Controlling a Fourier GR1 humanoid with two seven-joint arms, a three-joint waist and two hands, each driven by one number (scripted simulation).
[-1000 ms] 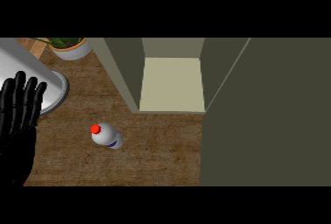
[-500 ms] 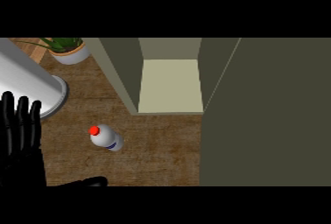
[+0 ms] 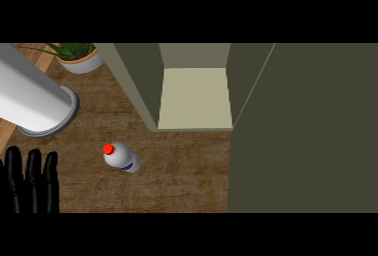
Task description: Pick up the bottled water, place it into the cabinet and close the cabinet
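Left hand [image 3: 31, 181] lower left, fingers straight, empty. Bottled water [image 3: 122, 159] stands near, to its right; best grasped round its body from the side.

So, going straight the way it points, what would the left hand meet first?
Likely the grey base of the tall white cylinder; the left hand aims left of the bottled water. Height unclear.

I have a single view, from my head, looking steeply down and close onto the table [image 3: 177, 170]. The cabinet [image 3: 193, 97] fills the frame's upper middle and right, and my left hand [image 3: 31, 181] shows at the lower left edge.
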